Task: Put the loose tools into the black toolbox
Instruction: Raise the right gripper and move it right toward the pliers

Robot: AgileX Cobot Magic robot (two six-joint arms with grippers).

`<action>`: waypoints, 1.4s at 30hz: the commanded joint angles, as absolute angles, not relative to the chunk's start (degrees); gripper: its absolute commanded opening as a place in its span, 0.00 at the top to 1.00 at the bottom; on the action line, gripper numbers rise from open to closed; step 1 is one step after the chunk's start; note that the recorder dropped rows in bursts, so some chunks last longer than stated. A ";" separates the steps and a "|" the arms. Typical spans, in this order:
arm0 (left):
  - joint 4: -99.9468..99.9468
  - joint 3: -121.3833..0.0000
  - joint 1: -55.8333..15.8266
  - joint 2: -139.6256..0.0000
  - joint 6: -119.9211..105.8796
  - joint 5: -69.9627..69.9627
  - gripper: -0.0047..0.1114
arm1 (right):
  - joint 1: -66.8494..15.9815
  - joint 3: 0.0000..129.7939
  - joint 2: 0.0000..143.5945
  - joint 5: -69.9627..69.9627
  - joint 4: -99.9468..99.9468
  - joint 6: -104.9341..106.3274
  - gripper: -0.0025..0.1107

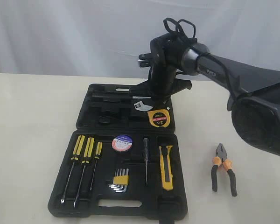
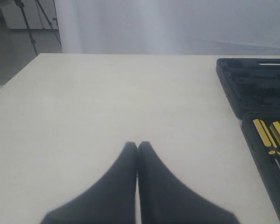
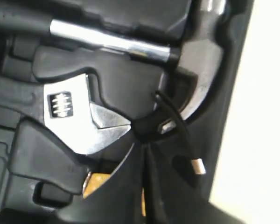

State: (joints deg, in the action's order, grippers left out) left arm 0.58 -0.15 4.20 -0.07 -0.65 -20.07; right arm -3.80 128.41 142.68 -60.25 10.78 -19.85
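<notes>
The right claw (image 3: 143, 154) is seen closed, apparently empty, just above the yellow tape measure (image 1: 158, 117), which is seated in the black toolbox (image 1: 79, 123). The left claw (image 2: 137, 149) is closed and idle over the desk (image 1: 32, 140). The pliers (image 1: 223, 173) lie on the desk, well apart from the right claw. Next, a lift clear, an opening and a reach to them are called for.

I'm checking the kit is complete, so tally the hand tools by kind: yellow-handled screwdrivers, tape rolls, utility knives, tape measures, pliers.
Yellow-handled screwdrivers: 3
Tape roll: 1
Utility knife: 1
Tape measure: 1
Pliers: 1
Total: 7
</notes>
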 commanded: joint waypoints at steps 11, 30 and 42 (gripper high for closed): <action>0.00 0.00 3.93 0.00 -0.41 -19.62 0.96 | -3.46 128.54 140.80 -66.04 9.57 -15.08 0.98; 0.00 0.00 3.93 0.00 -0.41 -19.62 0.96 | -1.83 127.79 144.16 -68.18 6.64 -14.10 0.98; 0.00 0.00 3.93 0.00 -0.41 -19.62 0.96 | -1.83 128.16 141.29 -68.53 6.36 -13.63 0.98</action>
